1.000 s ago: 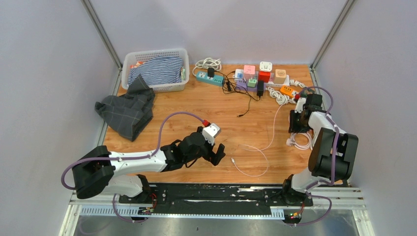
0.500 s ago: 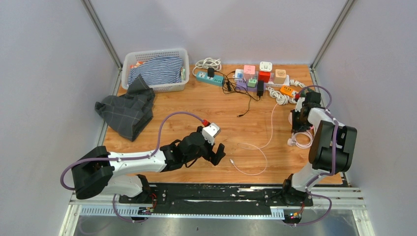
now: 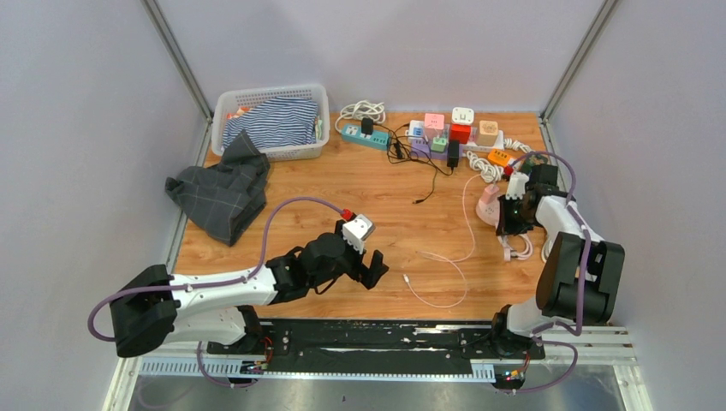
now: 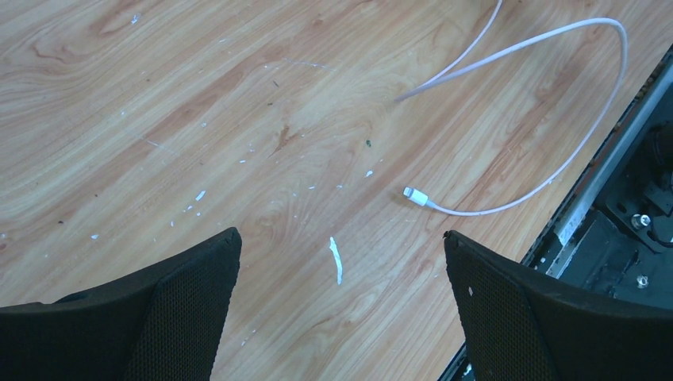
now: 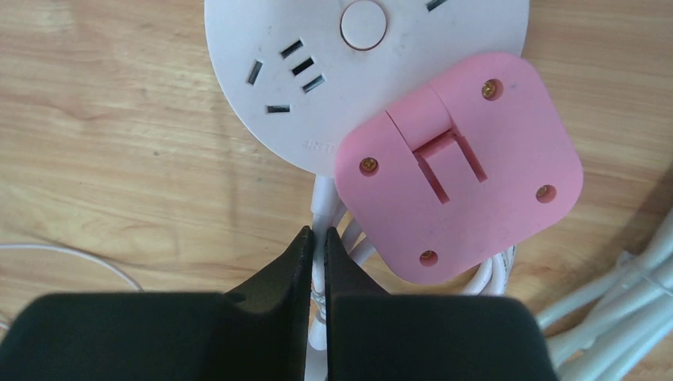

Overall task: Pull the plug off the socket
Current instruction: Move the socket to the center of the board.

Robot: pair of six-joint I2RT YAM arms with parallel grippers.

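Two claws are showing opposite states. The right claw (image 5: 317,238) is pinching the white cord (image 5: 320,202) just where it leaves the round white socket (image 5: 381,87), its fingers nearly together around the cord. That socket is lying near the right edge of the bench (image 3: 342,184), with a pink square block (image 5: 468,167) overlapping its rim. The left claw (image 4: 341,238) is hanging spread wide close to the near edge, above a thin white cable (image 4: 415,195) and its loose connector.

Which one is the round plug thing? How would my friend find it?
Look at the right side of the wooden table, just ahead of the right arm's tool, which pinches a white cord. There lies the round socket. Its neighbours at the back are colourful cubes; this is the only flat white disc, with a pink squarish plate overlapping its edge.
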